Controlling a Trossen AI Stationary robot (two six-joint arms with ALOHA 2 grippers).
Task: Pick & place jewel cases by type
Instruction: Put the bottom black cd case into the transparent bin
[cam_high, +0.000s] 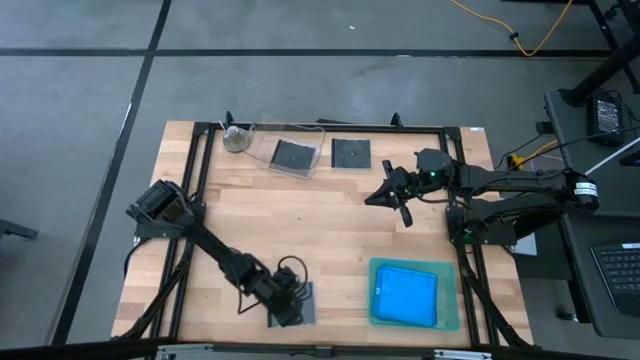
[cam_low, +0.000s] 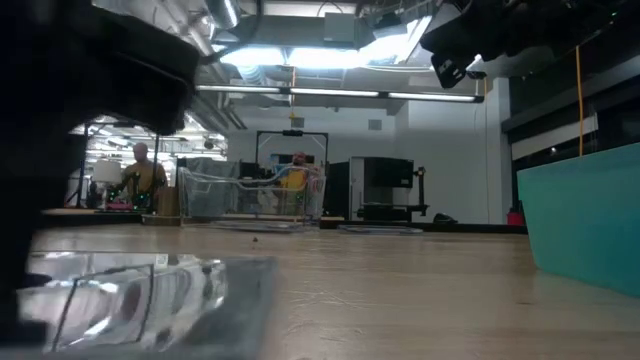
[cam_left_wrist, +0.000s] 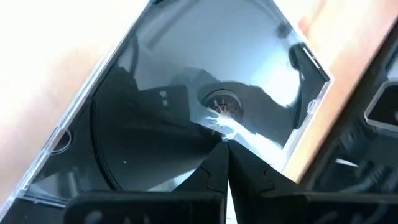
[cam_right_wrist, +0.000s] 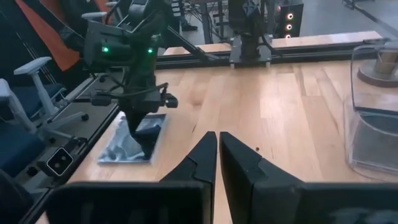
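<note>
A dark grey CD case (cam_high: 303, 306) with a clear lid lies flat near the table's near edge. My left gripper (cam_high: 288, 304) stands over it, shut, pointing down. It also shows in the right wrist view (cam_right_wrist: 142, 142) on the case (cam_right_wrist: 127, 148). My right gripper (cam_high: 378, 197) hovers shut and empty over the table's right middle. Bright blue cases (cam_high: 405, 295) lie in a green tray (cam_high: 452, 305). A second dark CD case (cam_high: 292, 155) lies in a clear tub (cam_high: 262, 140). A third dark CD case (cam_high: 350, 152) rests flat on the table beside the tub. My left gripper has its shut fingertips (cam_left_wrist: 211, 152) down on the CD case's clear lid, close beside the round centre hub (cam_left_wrist: 219, 106). The fingers come from above, pointing down. The case lies flat on the table, and the fingers' reflection in the lid meets their tips.
The tub at the far edge has a small round object (cam_high: 236, 140) just left of it. A black frame rail (cam_high: 330, 126) runs round the table. The green tray's wall (cam_low: 590, 220) stands high at the near right. Bare wood (cam_high: 310, 220) lies between the two arms.
</note>
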